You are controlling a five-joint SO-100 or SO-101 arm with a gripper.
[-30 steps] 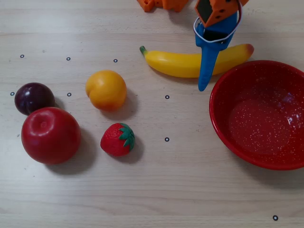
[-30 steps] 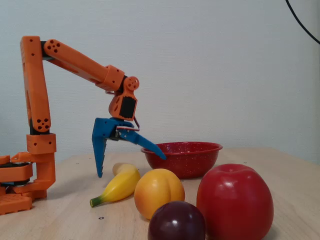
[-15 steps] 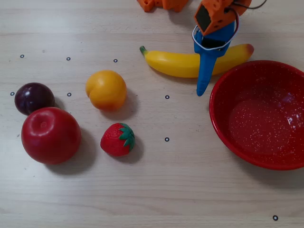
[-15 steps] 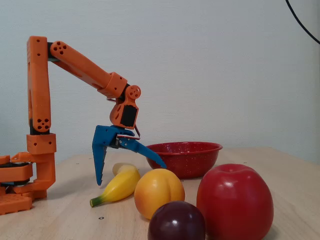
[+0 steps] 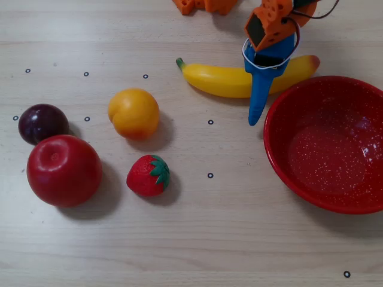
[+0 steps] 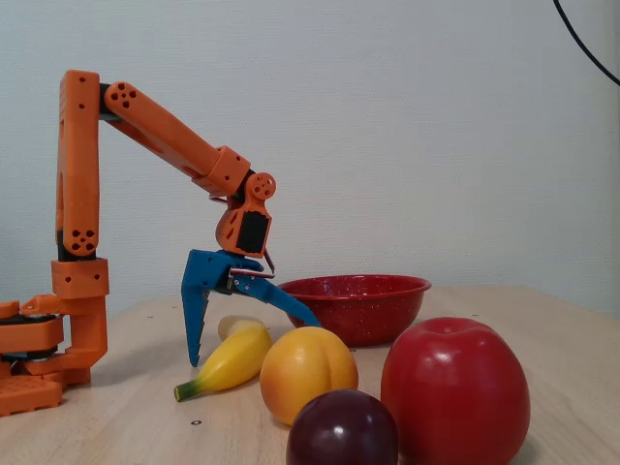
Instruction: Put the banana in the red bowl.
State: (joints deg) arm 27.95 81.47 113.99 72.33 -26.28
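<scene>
Bowl sits right in the overhead view, empty, rim just beside the banana's orange end. Banana lies flat on the table, not yet gripped. Gripper hangs over its right half, jaws spread wide, straddling it. Risks: glossy curved plastic may squirt or roll out when the jaws pinch; an off-centre grab may let the long end droop and clip the bowl rim; the outer finger could nudge the bowl.
</scene>
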